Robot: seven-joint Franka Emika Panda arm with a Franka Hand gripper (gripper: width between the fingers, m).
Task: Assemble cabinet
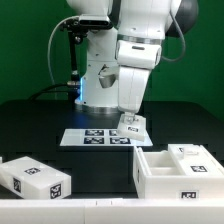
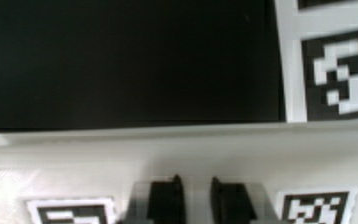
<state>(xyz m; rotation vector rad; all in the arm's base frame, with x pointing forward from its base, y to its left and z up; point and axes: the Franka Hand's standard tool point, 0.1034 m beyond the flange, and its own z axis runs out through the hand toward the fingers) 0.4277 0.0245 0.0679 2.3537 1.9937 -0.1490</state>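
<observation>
My gripper point(image 1: 130, 117) is low over the right end of the marker board point(image 1: 95, 137), on a small white cabinet panel point(image 1: 131, 124) with tags. In the wrist view the panel point(image 2: 176, 160) fills the near part, with a tag on each side of my fingers point(image 2: 158, 200). The jaws stand close together with white panel material between them. The open white cabinet box point(image 1: 178, 172) with compartments stands at the exterior view's right front. Another white tagged box piece point(image 1: 35, 178) lies at the left front.
The black table point(image 2: 123, 60) lies beyond the panel's edge. A tag of the marker board point(image 2: 345, 75) shows beside it. The robot's base point(image 1: 100, 70) and a green backdrop are behind.
</observation>
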